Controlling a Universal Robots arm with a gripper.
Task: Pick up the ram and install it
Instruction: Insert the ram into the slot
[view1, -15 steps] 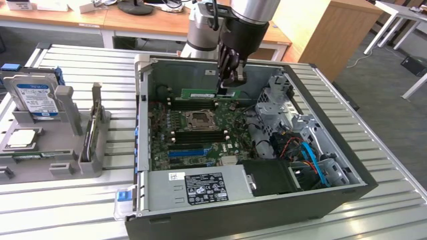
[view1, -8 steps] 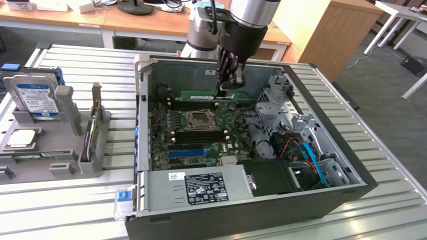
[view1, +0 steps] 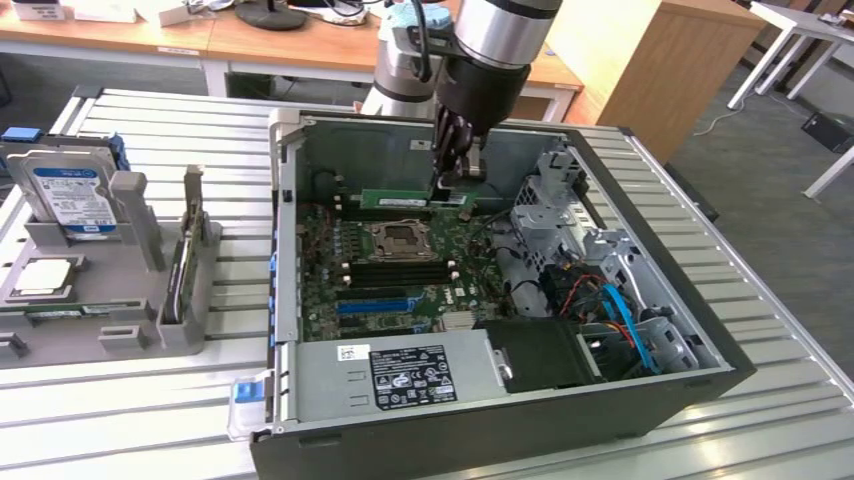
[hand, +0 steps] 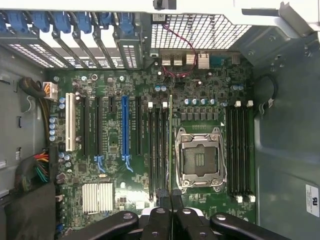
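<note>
- Exterior view, centre: my gripper (view1: 455, 186) reaches down into the open computer case (view1: 284, 200). My jaws are pinched nearly together on the ram (view1: 400, 203), gripping it near its end toward the exterior view's right. The green stick hangs level on its long edge above the motherboard (view1: 387, 290), near the case's far wall but apart from it.
- Exterior view, margins: the metal drive cage (view1: 547, 200) stands just beside my fingers on the exterior view's right. The processor socket (view1: 398, 238) lies below the stick, and the power supply (view1: 400, 375) closes off the near edge of the board.
- Exterior view's left: a grey fixture (view1: 127, 205) on the slatted table (view1: 747, 300) carries the hard drive (view1: 67, 195), well apart from the case.
- Wrist view: my gripper (hand: 168, 196) holds the ram (hand: 171, 140) edge-on (a thin line only). The line runs between a bank of black memory slots (hand: 157, 150) and the processor socket (hand: 199, 159). A blue expansion slot (hand: 125, 132) lies beyond the memory slots.
</note>
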